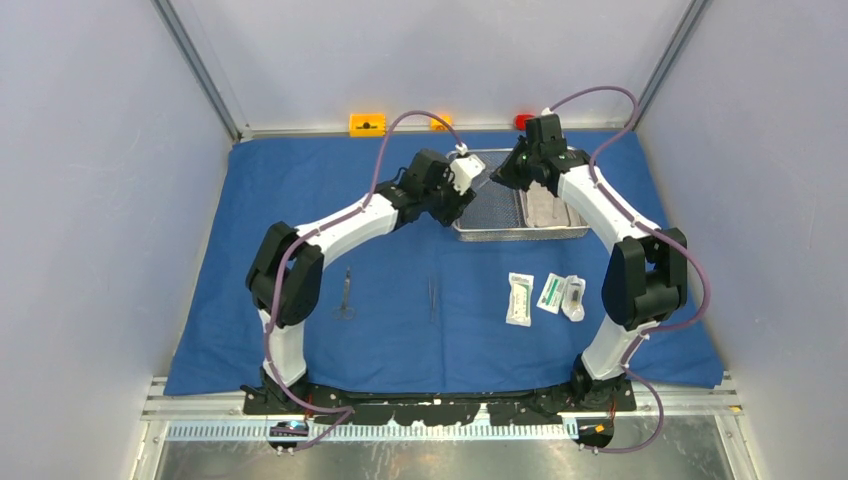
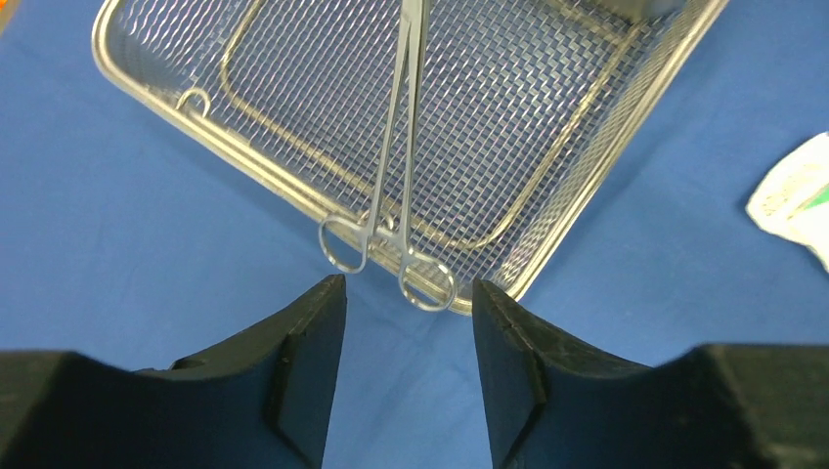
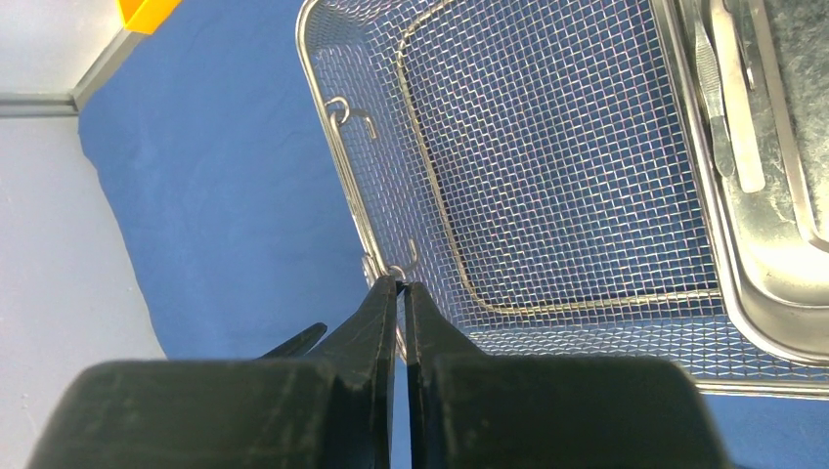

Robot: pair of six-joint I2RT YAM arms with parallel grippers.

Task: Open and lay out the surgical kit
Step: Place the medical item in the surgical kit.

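The blue cloth (image 1: 300, 200) is spread flat over the table, and the wire-mesh basket (image 2: 293, 88) stands on its far part, with the smaller steel tray (image 3: 782, 283) inside at the right end. In this tray lies a slim flat metal instrument (image 3: 719, 98). Both arms reach to the left end of the basket. The left gripper (image 2: 409, 288) has its jaws about half apart and nothing is between them. Just in front of its fingertips are the two ring handles of the long forceps (image 2: 396, 156), which is held up in the air over the basket by the right gripper. The far end of the forceps is out of the picture. The right gripper (image 3: 401, 283) is in the air above the mesh with its jaws pressed almost together on the forceps. Nearer to the arm bases, on the cloth, lie ring-handled scissors (image 1: 345, 295), tweezers (image 1: 432, 298) and three white packets (image 1: 551, 292) side by side.
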